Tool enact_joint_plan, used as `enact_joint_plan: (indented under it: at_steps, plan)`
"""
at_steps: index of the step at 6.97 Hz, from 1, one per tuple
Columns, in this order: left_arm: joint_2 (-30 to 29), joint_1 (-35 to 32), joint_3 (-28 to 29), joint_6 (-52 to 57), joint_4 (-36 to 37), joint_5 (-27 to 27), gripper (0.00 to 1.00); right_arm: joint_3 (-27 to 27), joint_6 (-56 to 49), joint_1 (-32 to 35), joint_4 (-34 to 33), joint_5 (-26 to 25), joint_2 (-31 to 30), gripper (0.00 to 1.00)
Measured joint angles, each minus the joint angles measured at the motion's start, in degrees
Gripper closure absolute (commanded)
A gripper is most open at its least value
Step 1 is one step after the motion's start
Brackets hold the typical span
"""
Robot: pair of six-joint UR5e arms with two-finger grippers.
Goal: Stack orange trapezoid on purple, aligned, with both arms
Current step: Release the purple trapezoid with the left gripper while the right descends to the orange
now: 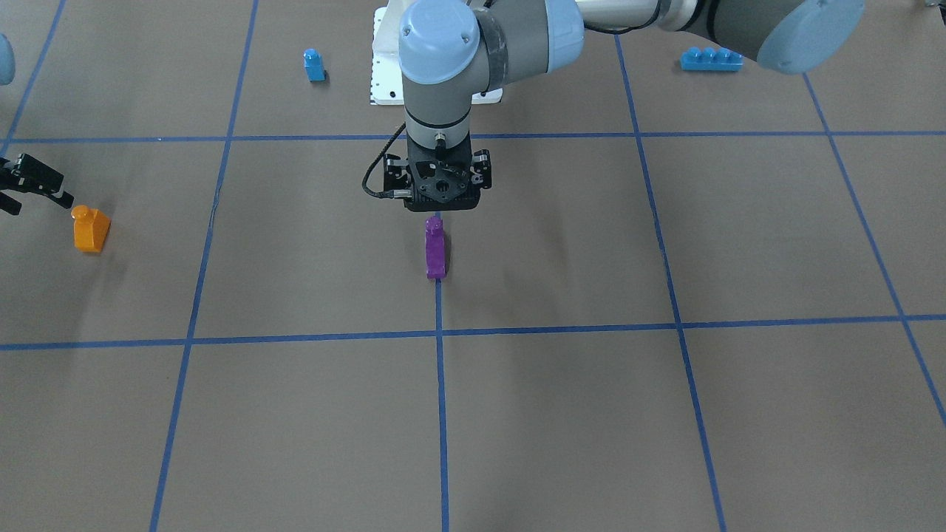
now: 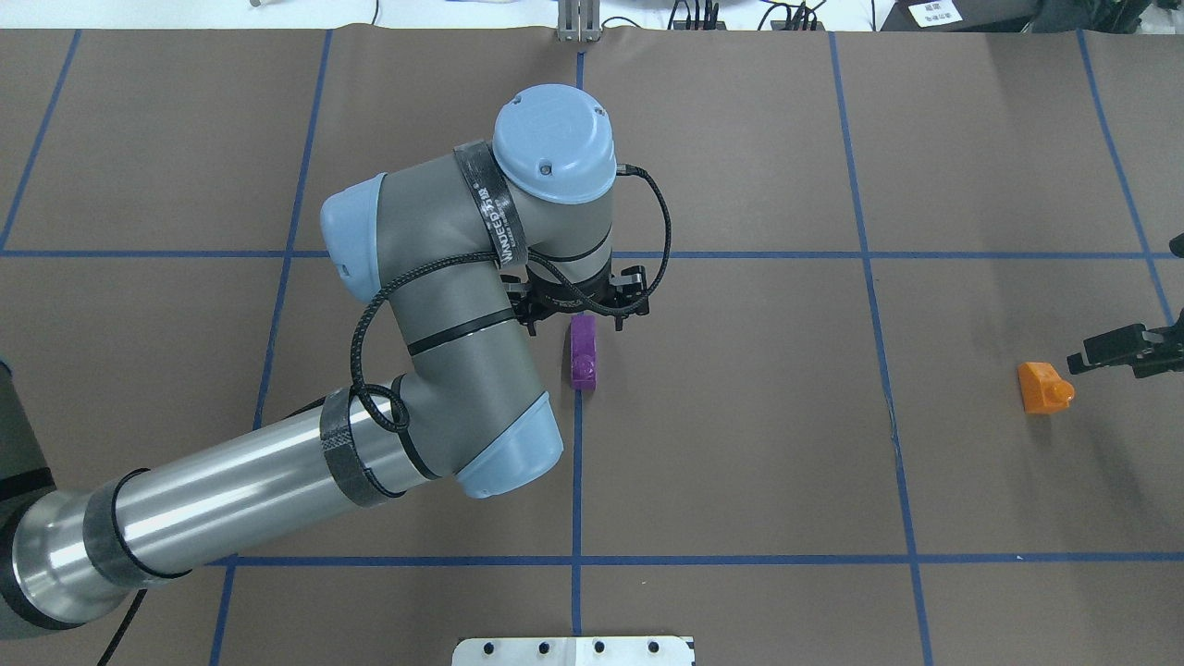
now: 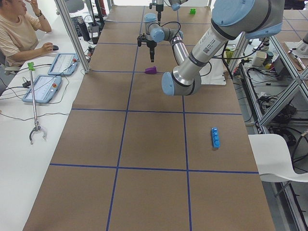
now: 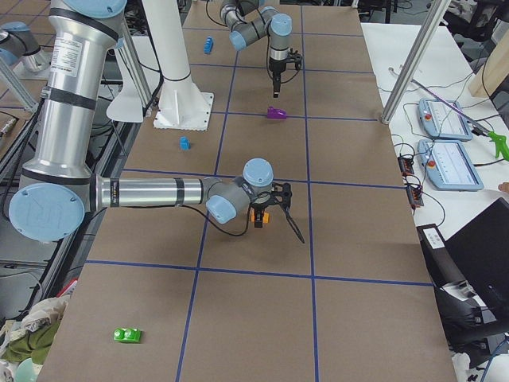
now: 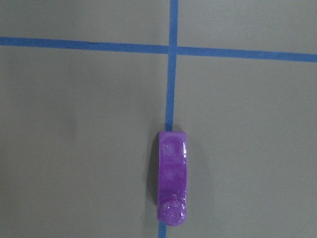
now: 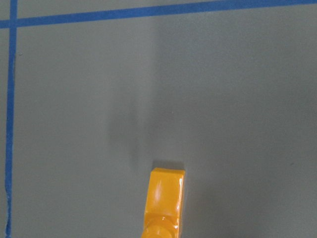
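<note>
Pre-grasp: right gripper, spread and empty, beside glossy orange plastic trapezoid; left gripper (spread and empty) hovers above glossy purple block; descend next

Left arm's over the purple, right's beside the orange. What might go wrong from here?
1. The right pincer sits very close beside the orange trapezoid; advancing may nudge it away instead of gripping it.
2. The left pincer hangs directly over the purple, so the right arm bringing the orange there could clash with it.
</note>
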Motion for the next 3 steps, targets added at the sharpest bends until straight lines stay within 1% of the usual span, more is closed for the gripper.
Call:
enact_joint_plan:
  at_steps: [1,3]
  plan:
    - [0.0,0.0,0.0,-0.1,0.0,0.0,0.0,-0.1,0.1,-1.6,0.0,-1.9,-0.1,0.01]
    - [0.2,0.1,0.0,-0.1,0.0,0.0,0.0,-0.2,0.2,-4.2,0.0,-3.9,0.0,0.01]
